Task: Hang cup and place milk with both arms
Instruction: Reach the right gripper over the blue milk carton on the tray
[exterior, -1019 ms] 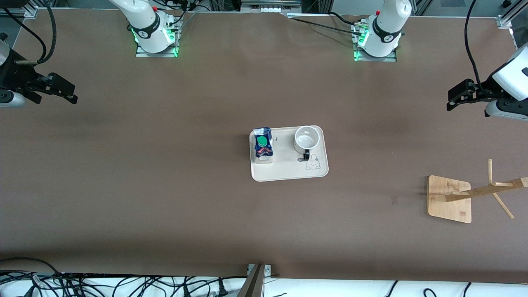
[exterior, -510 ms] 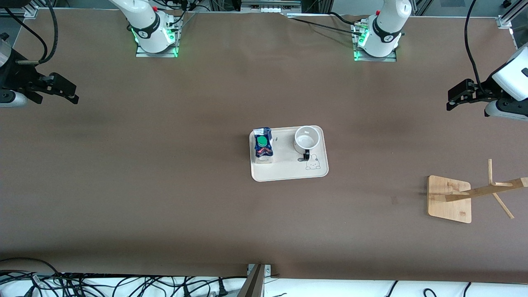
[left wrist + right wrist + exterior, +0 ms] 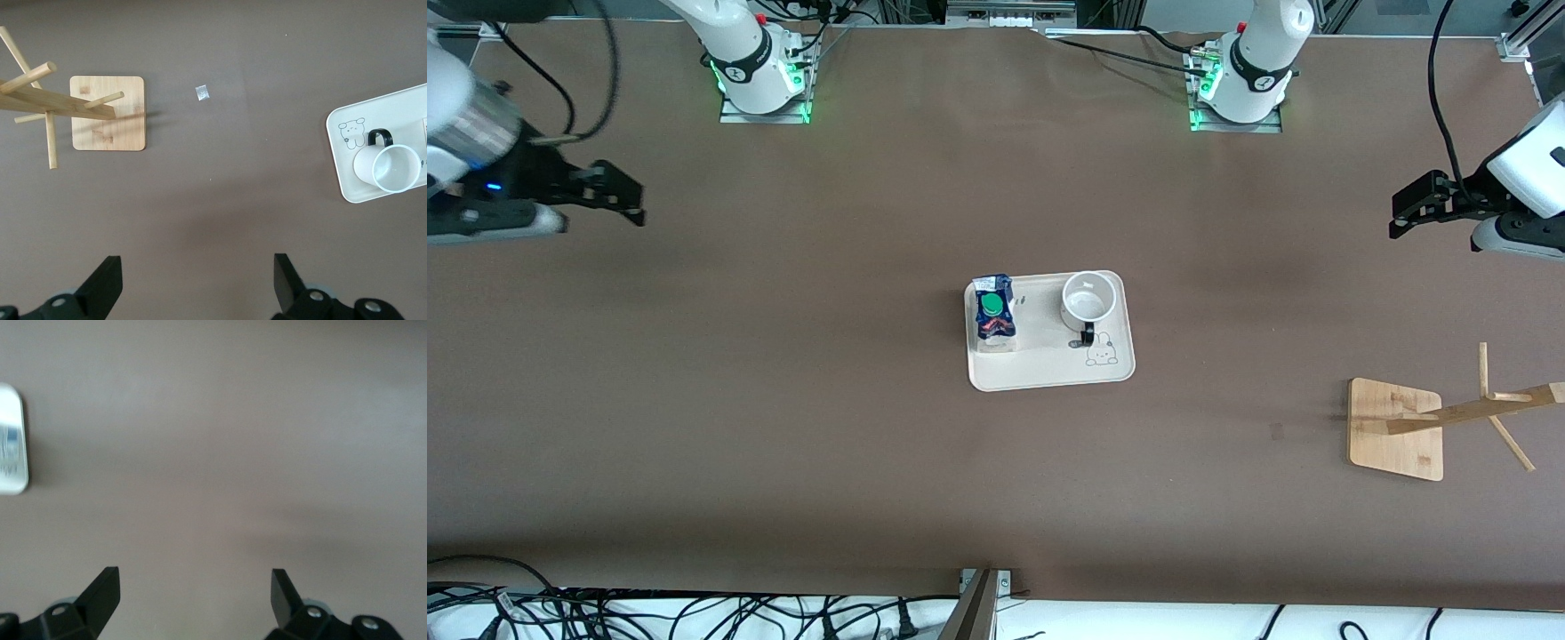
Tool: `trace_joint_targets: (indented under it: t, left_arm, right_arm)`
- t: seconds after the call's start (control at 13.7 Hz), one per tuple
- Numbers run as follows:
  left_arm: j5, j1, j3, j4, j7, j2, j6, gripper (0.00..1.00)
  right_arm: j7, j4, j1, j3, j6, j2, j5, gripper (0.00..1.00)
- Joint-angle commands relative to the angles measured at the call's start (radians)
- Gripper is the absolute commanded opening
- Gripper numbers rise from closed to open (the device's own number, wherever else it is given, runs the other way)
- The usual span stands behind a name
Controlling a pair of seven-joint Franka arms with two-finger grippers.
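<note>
While both hang over bare table, the left gripper and right gripper spread empty fingers wide.

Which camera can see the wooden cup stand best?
The left wrist view. There the wooden stand shows large: its square base, most of its post and its pegs. In the front view the stand sits at the picture's edge, so its top is cut off. The right wrist view shows no stand, mostly bare table.
</note>
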Motion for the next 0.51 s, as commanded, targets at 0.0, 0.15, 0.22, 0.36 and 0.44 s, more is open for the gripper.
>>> trace_joint_targets:
  t: [0.0, 0.15, 0.22, 0.36, 0.44]
  left_arm:
    - [0.017, -0.003, -0.003, 0.04, -0.009, 0.02, -0.029, 1.0]
    - [0.016, -0.003, -0.003, 0.04, -0.01, 0.02, -0.034, 1.0]
    - [0.016, -0.003, -0.003, 0.04, -0.01, 0.02, -0.035, 1.0]
    - [0.016, -0.003, -0.003, 0.04, -0.01, 0.02, -0.037, 1.0]
    - [0.016, -0.003, -0.003, 0.04, -0.01, 0.02, -0.037, 1.0]
  right_arm:
    - [0.014, 0.032, 0.099, 0.028, 0.017, 0.092, 0.055, 1.0]
    - [0.184, 0.066, 0.177, 0.034, 0.081, 0.164, 0.109, 1.0]
    - [0.241, 0.097, 0.228, 0.034, 0.109, 0.204, 0.13, 1.0]
    - [0.344, 0.198, 0.324, 0.034, 0.157, 0.313, 0.14, 1.0]
    - [0.4, 0.247, 0.366, 0.034, 0.175, 0.366, 0.141, 1.0]
